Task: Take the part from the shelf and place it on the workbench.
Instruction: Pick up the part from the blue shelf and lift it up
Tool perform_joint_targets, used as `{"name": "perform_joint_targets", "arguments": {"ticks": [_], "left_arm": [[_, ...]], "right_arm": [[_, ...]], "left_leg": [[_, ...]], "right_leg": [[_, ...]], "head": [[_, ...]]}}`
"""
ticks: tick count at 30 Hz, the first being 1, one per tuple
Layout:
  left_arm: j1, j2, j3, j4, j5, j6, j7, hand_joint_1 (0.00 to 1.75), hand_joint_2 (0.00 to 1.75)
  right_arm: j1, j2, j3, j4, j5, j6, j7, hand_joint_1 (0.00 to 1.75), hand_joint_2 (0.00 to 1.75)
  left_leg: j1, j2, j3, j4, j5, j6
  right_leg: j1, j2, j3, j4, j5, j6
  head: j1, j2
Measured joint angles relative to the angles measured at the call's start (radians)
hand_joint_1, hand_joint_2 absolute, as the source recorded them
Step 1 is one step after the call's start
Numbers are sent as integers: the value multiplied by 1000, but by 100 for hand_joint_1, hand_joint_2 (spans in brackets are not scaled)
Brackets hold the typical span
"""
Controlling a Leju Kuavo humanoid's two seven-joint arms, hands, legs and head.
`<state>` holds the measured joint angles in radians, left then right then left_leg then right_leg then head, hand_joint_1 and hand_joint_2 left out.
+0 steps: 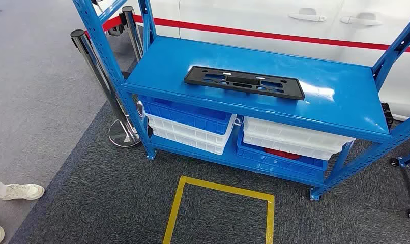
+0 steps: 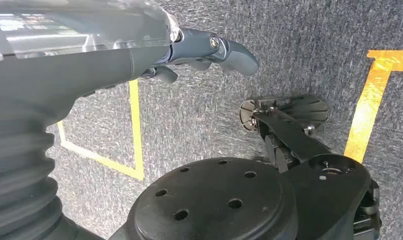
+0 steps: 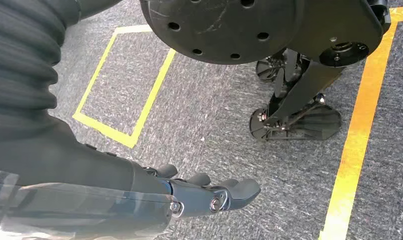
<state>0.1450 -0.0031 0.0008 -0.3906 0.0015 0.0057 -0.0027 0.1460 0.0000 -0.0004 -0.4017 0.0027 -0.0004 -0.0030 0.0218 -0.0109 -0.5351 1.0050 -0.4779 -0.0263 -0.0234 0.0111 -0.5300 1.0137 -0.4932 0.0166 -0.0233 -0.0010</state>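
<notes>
Part (image 1: 243,82), a flat black plate w/ slots, lies on top level of blue shelf (image 1: 340,109), roughly centred, long side running across, nothing touching it. Lower level holds stacked bins: blue bin (image 1: 187,115) over white bins (image 1: 190,136) on the left side, white bins (image 1: 292,137) over another blue bin (image 1: 279,161) on the right side, w/ something red inside, prob. parts but too hidden to tell. Yellow tape square (image 1: 221,211) marks the dark carpet in front of shelf. Chrome post (image 1: 98,76) stands by shelf's left end; white car door (image 1: 304,20) w/ red stripe behind. Person's white shoe (image 1: 22,191) at left edge, on the lighter floor.

Left robot hand (image 2: 209,55) hangs over the carpet, fingers loosely extended and apart, holding nothing. Right robot hand (image 3: 209,192) likewise: fingers apart, nothing in it, above carpet near yellow tape.
</notes>
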Motion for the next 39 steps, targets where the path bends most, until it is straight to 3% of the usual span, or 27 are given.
{"name": "perform_joint_targets", "arguments": {"ticks": [8,9,12,13,36,37,39], "left_arm": [[0,0,0,0,0,0,0,0,175],[0,0,0,0,0,0,0,0,175],[0,0,0,0,0,0,0,0,175],[0,0,0,0,0,0,0,0,175],[0,0,0,0,0,0,0,0,175],[0,0,0,0,0,0,0,0,175],[0,0,0,0,0,0,0,0,175]], "right_arm": [[0,0,0,0,0,0,0,0,175],[0,0,0,0,0,0,0,0,131],[0,0,0,0,0,0,0,0,131],[0,0,0,0,0,0,0,0,175],[0,0,0,0,0,0,0,0,175],[0,0,0,0,0,0,0,0,131],[0,0,0,0,0,0,0,0,131]], "left_leg": [[0,0,0,0,0,0],[0,0,0,0,0,0],[0,0,0,0,0,0],[0,0,0,0,0,0],[0,0,1,0,0,0],[0,0,1,0,0,0],[0,0,1,0,0,0]], "right_leg": [[0,0,0,0,0,0],[0,0,0,0,0,0],[0,0,0,0,0,0],[0,0,0,0,0,0],[0,0,1,0,0,0],[0,0,1,0,0,0],[0,0,1,0,0,0]], "head": [[0,0],[0,0],[0,0],[0,0],[0,0],[0,0],[0,0]]}}
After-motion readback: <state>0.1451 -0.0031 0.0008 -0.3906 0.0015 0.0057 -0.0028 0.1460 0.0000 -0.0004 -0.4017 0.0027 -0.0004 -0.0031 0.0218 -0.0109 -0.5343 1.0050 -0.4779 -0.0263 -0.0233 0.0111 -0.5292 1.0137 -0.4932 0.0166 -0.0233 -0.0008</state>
